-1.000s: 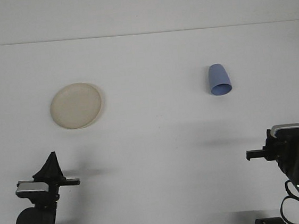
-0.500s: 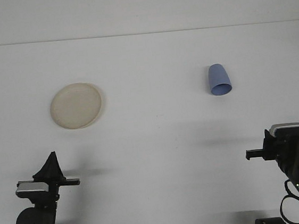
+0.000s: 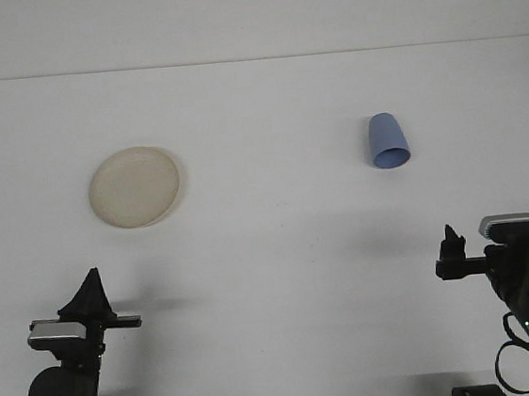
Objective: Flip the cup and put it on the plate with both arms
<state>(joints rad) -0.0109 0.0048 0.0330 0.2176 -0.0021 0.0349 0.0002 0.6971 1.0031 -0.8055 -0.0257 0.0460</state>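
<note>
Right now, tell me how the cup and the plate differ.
The cup is blue; the plate is pale cream. The cup is a tall tapered shape lying tipped with its open mouth toward the camera; the plate is a flat, shallow disc resting face up. The cup sits on the right side of the table; the plate sits on the left. Both rest on the white table, untouched and well away from either end effector.

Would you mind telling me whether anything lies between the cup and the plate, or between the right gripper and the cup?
Nothing visible does. Only bare white table separates the cup from the plate, and the same goes for the stretch from the right gripper up to the cup.
</note>
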